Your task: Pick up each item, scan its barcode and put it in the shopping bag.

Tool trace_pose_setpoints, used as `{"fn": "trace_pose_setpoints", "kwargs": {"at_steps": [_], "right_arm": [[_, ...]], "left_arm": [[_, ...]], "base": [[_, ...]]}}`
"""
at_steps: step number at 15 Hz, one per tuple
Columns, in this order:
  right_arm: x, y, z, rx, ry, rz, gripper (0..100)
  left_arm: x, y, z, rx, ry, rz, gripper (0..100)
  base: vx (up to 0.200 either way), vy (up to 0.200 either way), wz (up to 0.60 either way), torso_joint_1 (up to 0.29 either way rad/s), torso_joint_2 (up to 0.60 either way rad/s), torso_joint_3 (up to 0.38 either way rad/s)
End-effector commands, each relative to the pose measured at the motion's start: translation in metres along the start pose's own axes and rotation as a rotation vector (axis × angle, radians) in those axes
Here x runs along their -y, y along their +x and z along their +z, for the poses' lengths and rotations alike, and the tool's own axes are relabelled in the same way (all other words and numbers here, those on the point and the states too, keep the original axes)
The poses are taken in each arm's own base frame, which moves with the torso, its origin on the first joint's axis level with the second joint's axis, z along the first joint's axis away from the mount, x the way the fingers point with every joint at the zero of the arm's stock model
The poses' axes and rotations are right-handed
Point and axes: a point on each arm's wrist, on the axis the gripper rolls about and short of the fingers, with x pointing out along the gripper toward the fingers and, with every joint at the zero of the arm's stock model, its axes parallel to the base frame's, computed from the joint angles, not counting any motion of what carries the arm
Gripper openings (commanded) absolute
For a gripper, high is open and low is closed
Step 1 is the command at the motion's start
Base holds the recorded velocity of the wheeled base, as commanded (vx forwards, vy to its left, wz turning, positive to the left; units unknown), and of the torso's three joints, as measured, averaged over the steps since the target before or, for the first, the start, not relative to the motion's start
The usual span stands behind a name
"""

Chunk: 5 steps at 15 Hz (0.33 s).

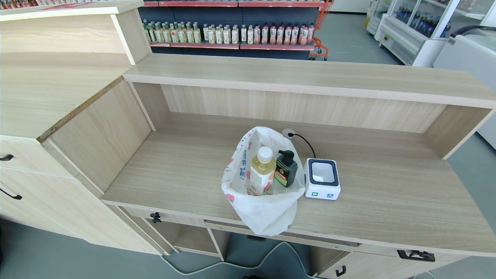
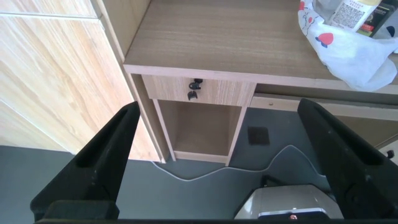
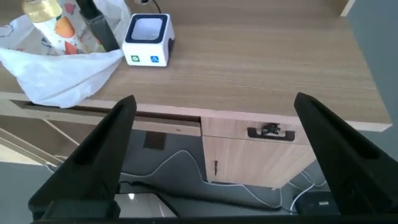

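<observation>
A white plastic shopping bag (image 1: 263, 209) stands on the wooden counter (image 1: 387, 193) and hangs a little over its front edge. Inside it stand a yellow drink bottle with a white cap (image 1: 262, 170) and a dark pump bottle (image 1: 286, 169). The white barcode scanner (image 1: 322, 178) sits just right of the bag, its cable running back to a hole in the counter. My left gripper (image 2: 227, 165) is open, raised in front of the counter, left of the shopping bag (image 2: 348, 46). My right gripper (image 3: 214, 158) is open too, raised before the counter, the scanner (image 3: 148, 40) and bag (image 3: 59, 68) beyond it.
A raised back ledge (image 1: 310, 77) and a tall side panel (image 1: 97, 131) on the left enclose the counter. Drawers with black handles (image 1: 416, 255) sit under the front edge. Cables lie on the grey floor (image 2: 205, 171) below. Store shelves with bottles (image 1: 232, 35) stand behind.
</observation>
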Motion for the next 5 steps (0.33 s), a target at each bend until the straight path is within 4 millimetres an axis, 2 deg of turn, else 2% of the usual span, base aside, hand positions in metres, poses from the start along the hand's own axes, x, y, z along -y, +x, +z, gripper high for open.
{"fn": "trace_pose_setpoints", "kwargs": {"at_steps": [1,5], "right_arm": [[0.0,0.0003,0.0002,-0.003,-0.001,0.0,100],[0.0002,0.0003,-0.0006,-0.011,-0.001,-0.009,100]], "left_arm": [[0.0,0.0001,0.0,-0.001,0.0,0.0,100],[0.0,0.0001,0.0,-0.001,0.0,0.0,100]], "base": [[0.0,0.0,0.0,0.0,0.0,0.0],[0.0,0.0,0.0,0.0,0.0,0.0]]}}
